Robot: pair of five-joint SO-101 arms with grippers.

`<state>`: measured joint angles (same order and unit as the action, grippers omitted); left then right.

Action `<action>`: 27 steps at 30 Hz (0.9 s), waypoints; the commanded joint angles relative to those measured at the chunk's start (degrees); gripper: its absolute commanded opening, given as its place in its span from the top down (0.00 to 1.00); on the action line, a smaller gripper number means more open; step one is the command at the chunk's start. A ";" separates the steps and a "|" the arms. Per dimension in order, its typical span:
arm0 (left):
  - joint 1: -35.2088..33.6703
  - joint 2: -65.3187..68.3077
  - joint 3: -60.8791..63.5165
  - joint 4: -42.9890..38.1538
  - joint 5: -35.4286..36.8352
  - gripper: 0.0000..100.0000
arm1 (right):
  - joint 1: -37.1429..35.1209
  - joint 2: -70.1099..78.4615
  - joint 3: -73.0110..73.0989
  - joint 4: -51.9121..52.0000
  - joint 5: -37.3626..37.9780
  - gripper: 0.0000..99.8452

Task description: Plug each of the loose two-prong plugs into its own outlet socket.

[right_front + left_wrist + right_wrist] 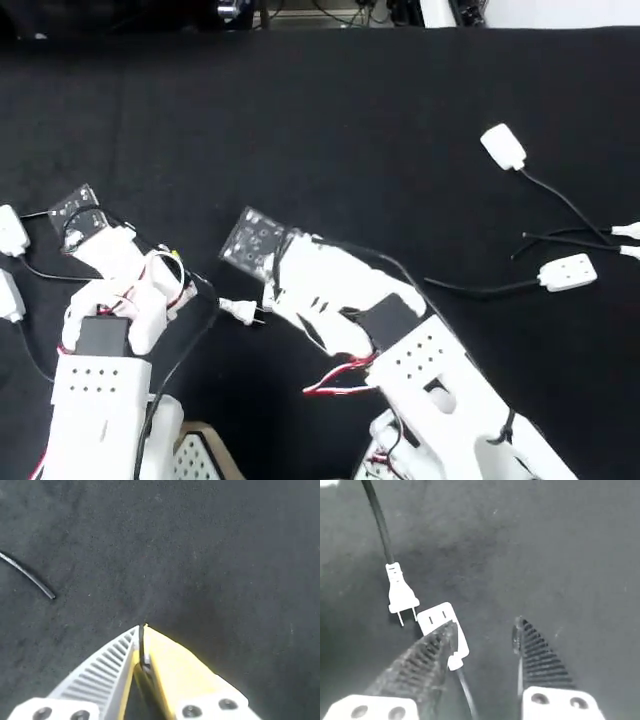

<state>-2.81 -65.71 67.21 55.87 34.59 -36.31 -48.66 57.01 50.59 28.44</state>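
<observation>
Two claws, listed from the right one outward. Right gripper (485, 625): jaws partly open and holding nothing, with one finger (427, 655) seen over the edge of a white outlet socket (440, 622). It is still moving above the table, probably on its way to a grasp. Two-prong plug (400, 591): flat on the black table (350, 120), prongs pointing past the socket's side, just beside it and not yet inserted, its plug cord (377, 520) trailing away. Left gripper (141, 627): fingers pressed together with a thin dark strip between them; whether that is a cable cannot be told. It hangs over bare cloth near a stray cord (30, 577), still moving slowly. Farther out, a second socket (567, 272) and a white block (503, 147) lie on their leads, well apart from both arms and unattended.
</observation>
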 commanded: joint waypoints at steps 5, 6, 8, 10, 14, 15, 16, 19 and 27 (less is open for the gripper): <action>-6.29 -0.44 -0.66 -4.31 11.78 0.97 | 3.43 3.56 -5.76 -0.70 -27.25 0.81; -6.99 -0.44 -0.66 -4.75 14.33 0.97 | 3.43 4.79 -5.93 -0.97 -30.86 0.81; -9.01 -0.44 -0.66 -5.01 18.64 0.97 | 3.25 8.04 -5.93 -2.90 -34.81 0.81; -9.71 -0.44 0.04 -4.66 20.66 0.97 | 2.46 12.00 -4.88 -7.47 -35.43 0.81; -12.09 -0.44 1.36 -5.01 20.92 0.97 | -0.26 21.67 -4.26 -15.74 -35.16 0.81; -13.67 -0.44 1.45 -5.10 20.92 0.97 | -0.70 23.78 -5.32 -15.82 -35.08 0.81; -15.87 -0.44 1.36 -5.19 20.92 0.97 | -0.88 25.98 -6.90 -14.86 -34.99 0.81; -25.71 -0.44 1.10 -6.15 20.75 0.97 | -2.02 31.34 -14.20 -7.30 -30.15 0.81; -46.37 -0.44 10.24 -19.52 14.42 0.97 | -9.23 40.57 -23.60 -1.14 -18.90 0.81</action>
<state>-40.44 -65.71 74.42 42.51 54.90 -42.20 -10.59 37.67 49.71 5.05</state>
